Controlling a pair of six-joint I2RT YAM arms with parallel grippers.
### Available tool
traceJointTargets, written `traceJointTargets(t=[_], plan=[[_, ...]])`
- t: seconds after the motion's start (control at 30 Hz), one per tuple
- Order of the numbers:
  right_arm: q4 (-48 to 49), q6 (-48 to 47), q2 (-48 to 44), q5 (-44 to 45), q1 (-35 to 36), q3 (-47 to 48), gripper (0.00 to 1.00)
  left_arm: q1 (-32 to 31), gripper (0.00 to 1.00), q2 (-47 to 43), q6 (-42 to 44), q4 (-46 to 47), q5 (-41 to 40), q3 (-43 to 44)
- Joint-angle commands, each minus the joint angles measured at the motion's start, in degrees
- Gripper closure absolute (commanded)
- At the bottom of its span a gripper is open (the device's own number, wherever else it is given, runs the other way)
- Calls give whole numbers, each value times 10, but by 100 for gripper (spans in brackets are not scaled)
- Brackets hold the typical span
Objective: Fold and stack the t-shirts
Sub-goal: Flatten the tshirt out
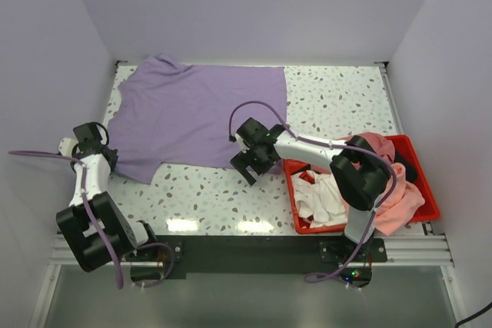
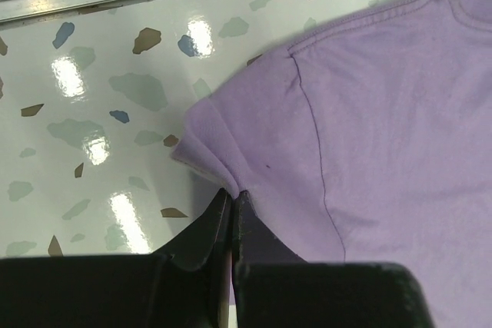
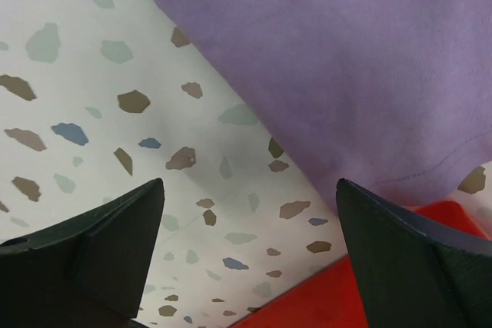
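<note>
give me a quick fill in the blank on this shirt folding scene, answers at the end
1. The t-shirt spread flat on the table is ____ in colour.
2. The right gripper has its jaws ____.
3. The left gripper is ____ at that t-shirt's sleeve edge.
4. The other shirts lie in a ____ bin.
Answers: lavender, open, shut, red.

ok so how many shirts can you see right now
3. A purple shirt lies spread on the table; a white one is bunched in the red bin; a pink one drapes over its near right edge. More may be hidden in that pile.
</note>
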Motion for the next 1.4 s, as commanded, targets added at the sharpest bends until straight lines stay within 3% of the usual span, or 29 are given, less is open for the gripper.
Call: traceJointTargets(t=[0.0,0.23,0.4,0.6,0.7,0.97,1.17,1.37], plan=[[-9,2,-23,47,3,-13,4,7,100,-23,-3,3,2,8],[-6,-8,-15,120,3,-12,11,7,100,-41,-2,4,30,-2],[1,-16,6,130,2,6,25,6,100,-55,3,-1,58,-11],[5,-13,29,154,1,21,34,6,100,-78,8,-5,106,-20],[7,-14,40,153,1,29,42,6,100,-92,11,-6,130,-25],[-13,-18,61,140,1,40,77,5,100,-106,25,-10,165,-12],[-35,-5,34,109,2,32,99,4,100,-154,3,-53,125,-5],[-53,-1,-11,53,5,2,100,5,100,-191,-32,-117,61,3]])
